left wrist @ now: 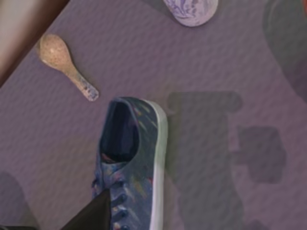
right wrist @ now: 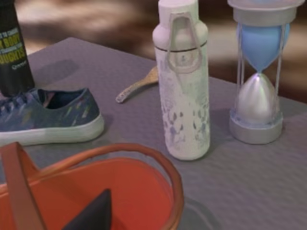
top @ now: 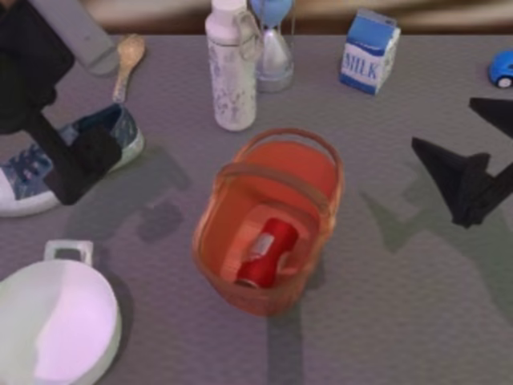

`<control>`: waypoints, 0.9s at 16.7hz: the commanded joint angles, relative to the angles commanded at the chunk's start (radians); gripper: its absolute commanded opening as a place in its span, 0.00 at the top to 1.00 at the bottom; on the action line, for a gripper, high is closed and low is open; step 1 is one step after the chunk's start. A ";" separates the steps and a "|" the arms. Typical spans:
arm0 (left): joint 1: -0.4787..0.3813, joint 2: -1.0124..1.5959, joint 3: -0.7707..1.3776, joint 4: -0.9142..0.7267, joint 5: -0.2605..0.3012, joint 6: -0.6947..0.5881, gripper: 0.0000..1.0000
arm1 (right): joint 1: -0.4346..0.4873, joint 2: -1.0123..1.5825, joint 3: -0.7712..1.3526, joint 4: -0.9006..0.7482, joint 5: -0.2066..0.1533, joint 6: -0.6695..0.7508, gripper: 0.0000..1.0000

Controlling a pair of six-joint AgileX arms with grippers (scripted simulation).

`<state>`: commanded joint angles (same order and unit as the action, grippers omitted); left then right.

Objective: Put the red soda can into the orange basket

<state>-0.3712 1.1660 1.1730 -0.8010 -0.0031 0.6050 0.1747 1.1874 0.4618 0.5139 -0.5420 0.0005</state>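
A blue-and-white carton (top: 369,51) at the table's far edge reads "MILK"; yellow lettering on a black bottle (right wrist: 14,45) is illegible.

You see the blue toy car (top: 502,69) cut by the top view's right edge. The red cylindrical soda can's (top: 268,251) lower end hides behind the orange basket's wall (top: 210,241).

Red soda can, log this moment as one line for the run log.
red soda can: lying inside orange basket | right gripper: right of basket, holding nothing | left arm: over the shoe | task: looks done
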 joint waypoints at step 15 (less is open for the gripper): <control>-0.336 1.047 1.000 -0.715 0.006 0.558 0.00 | -0.161 -1.166 -0.454 -0.505 0.531 0.000 0.00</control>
<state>-0.7067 2.2126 2.1734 -1.5165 0.0032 1.1630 0.0139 0.0216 0.0077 0.0086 -0.0109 0.0004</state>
